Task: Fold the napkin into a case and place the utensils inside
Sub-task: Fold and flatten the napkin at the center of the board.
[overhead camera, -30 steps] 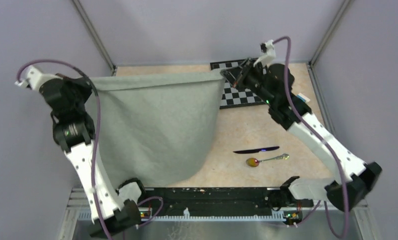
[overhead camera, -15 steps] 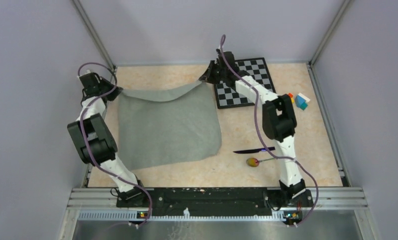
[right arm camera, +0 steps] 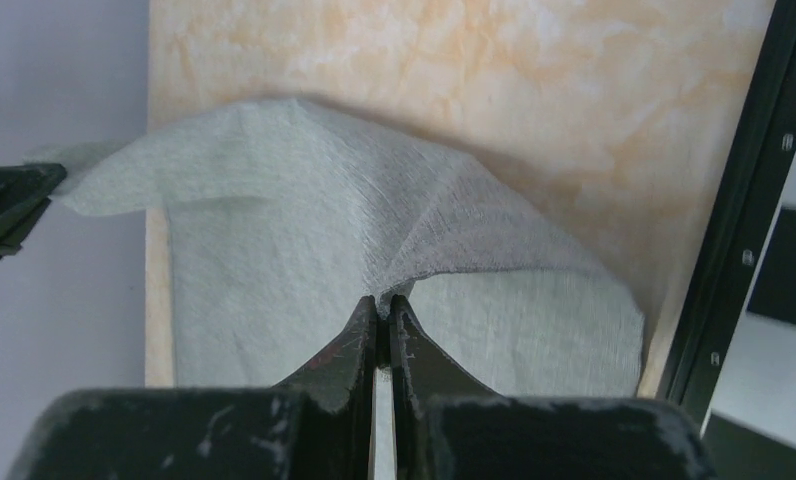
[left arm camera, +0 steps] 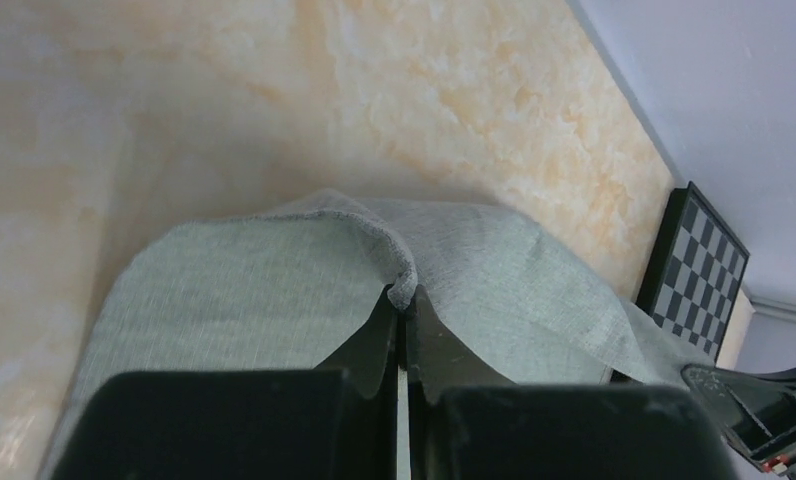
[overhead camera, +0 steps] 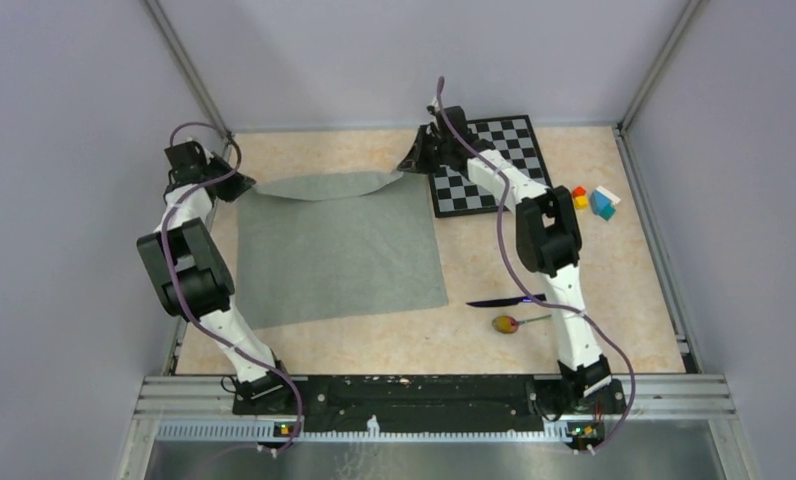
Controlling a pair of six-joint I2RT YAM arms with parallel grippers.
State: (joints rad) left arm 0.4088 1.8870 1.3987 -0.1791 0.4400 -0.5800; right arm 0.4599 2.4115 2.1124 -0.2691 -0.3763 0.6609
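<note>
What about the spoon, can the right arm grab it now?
Probably not yet. The right claw is shut on a far corner of the napkin. The spoon lies uncovered near that arm's base, so it could likely reach after letting go.

Grey-green napkin (overhead camera: pixel 339 255) spread mostly flat on the left, both far corners lifted; slim dark knife (overhead camera: pixel 504 300) just beyond small spoon (overhead camera: pixel 509 323), right of its near corner

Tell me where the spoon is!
In the top view, the spoon lies right of the napkin, just beside the knife on the side nearer the arm bases.
</note>
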